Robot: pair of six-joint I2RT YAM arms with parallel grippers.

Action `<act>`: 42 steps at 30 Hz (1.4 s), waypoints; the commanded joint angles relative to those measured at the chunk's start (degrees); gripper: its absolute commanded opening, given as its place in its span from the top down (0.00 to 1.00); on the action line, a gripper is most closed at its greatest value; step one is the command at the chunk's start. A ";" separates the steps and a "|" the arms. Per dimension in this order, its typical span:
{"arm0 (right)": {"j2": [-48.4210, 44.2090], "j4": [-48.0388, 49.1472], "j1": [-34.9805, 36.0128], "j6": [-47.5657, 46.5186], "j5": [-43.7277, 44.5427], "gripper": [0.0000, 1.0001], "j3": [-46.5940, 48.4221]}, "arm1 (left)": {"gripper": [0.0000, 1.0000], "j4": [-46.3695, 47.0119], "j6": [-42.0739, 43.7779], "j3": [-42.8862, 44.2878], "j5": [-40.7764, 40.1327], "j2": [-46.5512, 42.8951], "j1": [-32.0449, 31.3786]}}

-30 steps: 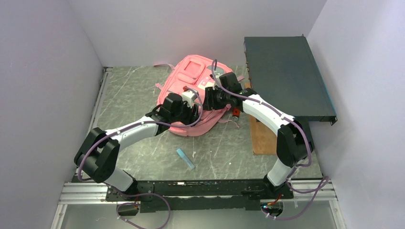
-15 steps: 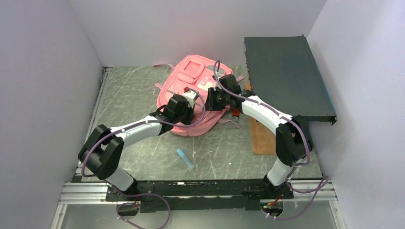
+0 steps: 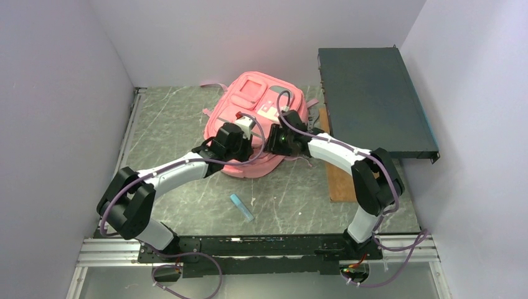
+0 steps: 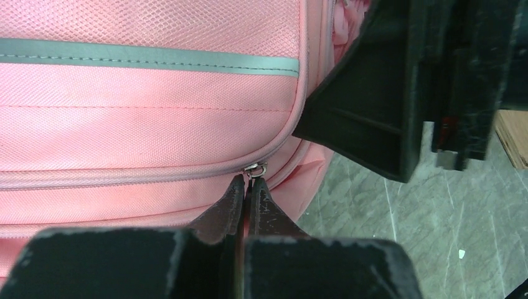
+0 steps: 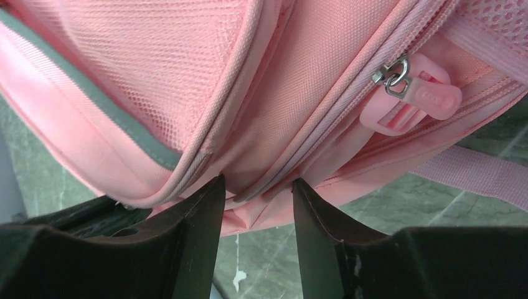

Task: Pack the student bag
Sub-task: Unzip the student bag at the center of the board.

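Observation:
The student bag (image 3: 249,103), pink with grey trim, lies flat on the table's far middle. My left gripper (image 3: 254,144) is at the middle of its near edge. In the left wrist view the left gripper (image 4: 249,184) is shut on the zipper pull just below the metal ring (image 4: 256,168) of the front pocket's zip. My right gripper (image 3: 274,142) is close beside it. In the right wrist view the right gripper (image 5: 258,187) stands open, its tips against the bag's edge (image 5: 261,143) with a fold of fabric between them. A second zip pull with a pink tab (image 5: 423,99) lies further along.
A dark flat case (image 3: 373,93) lies at the back right, partly over a wooden board (image 3: 339,177). A light blue stick-like item (image 3: 242,207) lies on the grey table (image 3: 168,124) in front of the bag. The right gripper's black body (image 4: 398,93) crowds the left wrist view.
The left gripper has closed on the zipper pull. The right gripper has come down at the bag's near edge, next to the left gripper.

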 commanded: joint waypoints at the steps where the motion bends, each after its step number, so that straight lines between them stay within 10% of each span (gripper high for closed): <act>1: 2.41 1.33 1.74 0.51 10.18 0.55 2.51 | 1.00 3.57 -1.21 -0.83 0.20 -3.49 0.49; 4: 4.02 -0.31 3.02 0.23 16.79 0.68 3.49 | 1.00 2.89 -0.85 -1.37 -0.78 -3.81 0.49; 6: 2.72 2.36 4.03 -0.29 23.07 1.00 0.88 | 1.00 1.23 -0.74 -0.96 -2.56 -3.42 0.87; 18: 1.02 7.44 4.86 -7.63 33.00 1.00 -6.92 | 1.00 -17.06 -4.79 6.24 -7.87 2.38 24.29; 29: -5.44 12.29 8.12 -22.39 20.80 1.00 -6.71 | 1.00 -22.73 0.82 27.18 6.31 14.77 28.48; 35: -10.65 5.93 10.97 -26.12 17.61 0.59 -4.81 | 0.71 -26.17 0.66 23.19 13.08 8.14 29.10; 42: -18.03 -2.89 17.01 -28.30 12.92 0.38 -4.31 | 0.20 -25.81 -2.61 14.97 21.96 -3.81 29.30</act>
